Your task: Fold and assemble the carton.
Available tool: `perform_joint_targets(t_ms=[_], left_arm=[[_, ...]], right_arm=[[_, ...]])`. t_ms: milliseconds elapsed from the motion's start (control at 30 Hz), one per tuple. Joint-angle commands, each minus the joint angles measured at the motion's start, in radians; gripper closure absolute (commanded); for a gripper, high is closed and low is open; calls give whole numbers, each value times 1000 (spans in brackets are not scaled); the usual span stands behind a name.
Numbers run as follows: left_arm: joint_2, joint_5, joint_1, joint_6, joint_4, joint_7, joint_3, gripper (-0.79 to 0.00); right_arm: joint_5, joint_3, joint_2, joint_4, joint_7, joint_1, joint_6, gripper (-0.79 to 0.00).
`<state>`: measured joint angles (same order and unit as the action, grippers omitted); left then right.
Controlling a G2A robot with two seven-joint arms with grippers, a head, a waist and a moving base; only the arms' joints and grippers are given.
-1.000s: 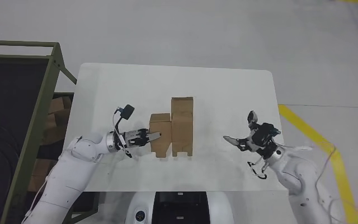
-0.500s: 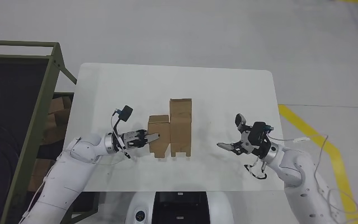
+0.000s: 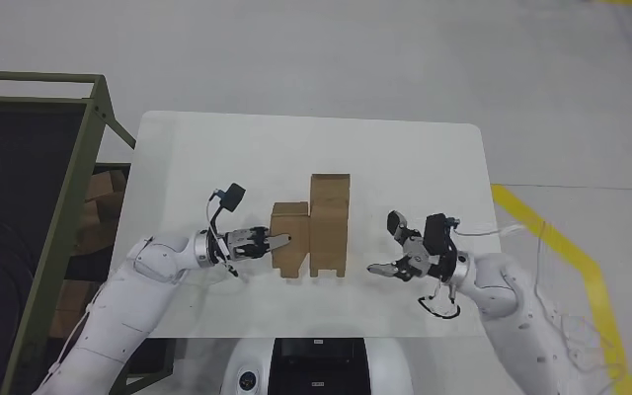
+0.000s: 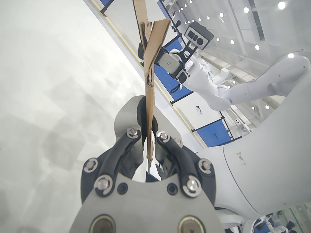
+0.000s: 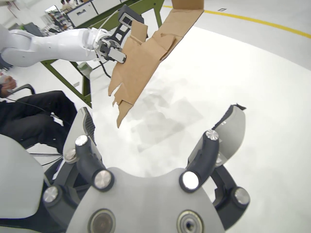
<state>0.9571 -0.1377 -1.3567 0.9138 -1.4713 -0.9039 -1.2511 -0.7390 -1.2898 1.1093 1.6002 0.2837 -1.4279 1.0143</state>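
1. Over the last second the right gripper [image 3: 385, 244] moves in across the table [image 3: 296, 148] from near its right edge toward the carton [image 3: 326, 222]. It now sits just beside the carton's right edge, not touching it.
2. The carton itself shifts a little to the right between the earlier top views and now, carried by the left gripper [image 3: 262, 242]. That arm's wrist also moves slightly rightward.
3. The left gripper's hold does not change: its fingers [image 4: 132, 112] are pinched on the carton's left edge, with the cardboard sandwiched edge-on between them.
4. The right gripper's fingers [image 5: 83, 120] are spread wide apart, with nothing between them.
5. The carton lies at the middle of the table, between the two grippers.
6. It is a flat, unassembled blank of brown corrugated cardboard with a stepped outline: a shorter panel on the left gripper's side and a longer panel beside it.
7. The edge nearest the robot is notched into small flaps, and in the right wrist view it hangs above the table with a shadow beneath.
8. At the far end one flap is bent upward.
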Motion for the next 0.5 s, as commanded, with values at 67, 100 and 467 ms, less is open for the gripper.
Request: perform_joint_targets(t_ms=[67, 100, 467], left_arm=[[2, 30, 22, 26, 11, 23, 22, 0], [3, 41, 27, 36, 14, 34, 27, 0], [7, 65, 39, 58, 37, 72, 47, 0]], right_arm=[[286, 89, -17, -60, 209, 86, -2, -785], [349, 105, -22, -73, 249, 102, -2, -785], [476, 130, -35, -111, 352, 142, -2, -785]])
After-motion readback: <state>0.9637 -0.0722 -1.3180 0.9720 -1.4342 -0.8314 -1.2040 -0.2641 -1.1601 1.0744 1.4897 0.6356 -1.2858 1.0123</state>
